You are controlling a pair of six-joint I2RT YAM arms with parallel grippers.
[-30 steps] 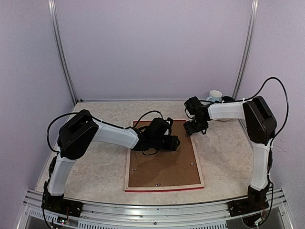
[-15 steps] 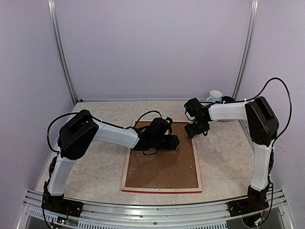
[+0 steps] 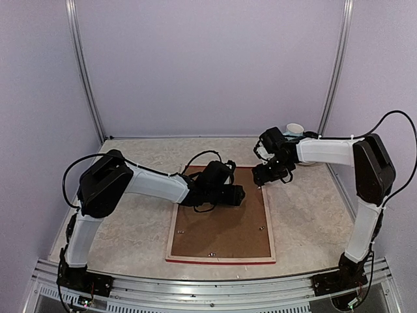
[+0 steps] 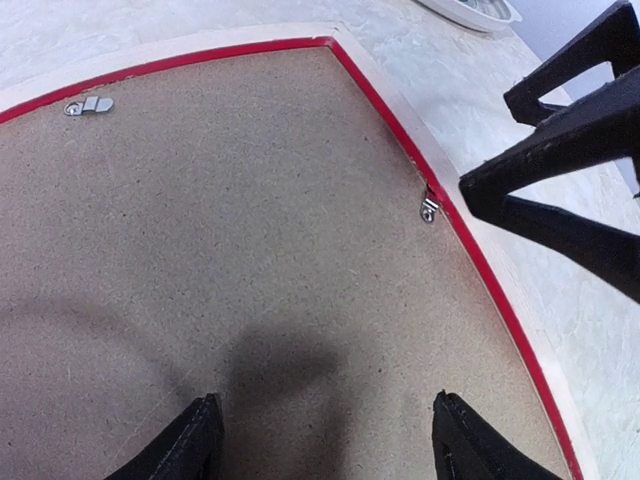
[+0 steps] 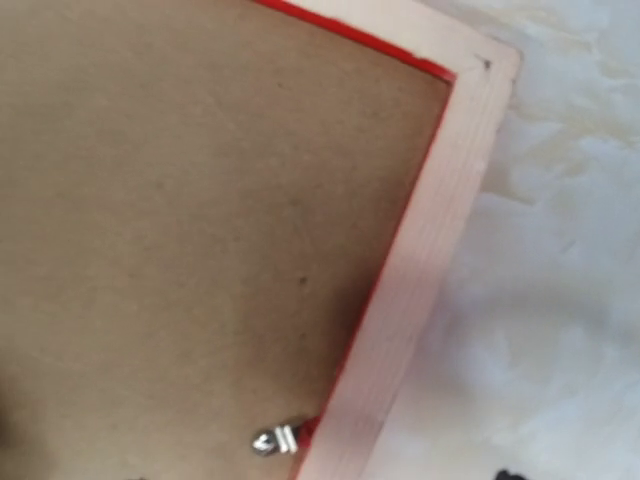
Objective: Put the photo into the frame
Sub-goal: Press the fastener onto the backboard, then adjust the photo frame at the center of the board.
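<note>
Marbled desk (image 3: pixel 130 228) carried the frame (image 3: pixel 221 260) lying flat, back up, its red edge nearest my bases, with the brown backing board (image 3: pixel 221 228) seated inside it. I could not see the photo. My left pincer (image 3: pixel 240 194) hung over the board's far half, fingers apart, gripping nothing. Farther on, my right pincer (image 3: pixel 259 177) stood spread at the frame's far right corner, near a small metal clip (image 4: pixel 430 208). A white cup (image 3: pixel 294 130) sat by the desk's far edge

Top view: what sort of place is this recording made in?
Probably a lab robot cell, not a home: plain lilac walls with aluminium posts, an aluminium rail along the near edge of the table, and the left arm and right arm bolted there.
</note>
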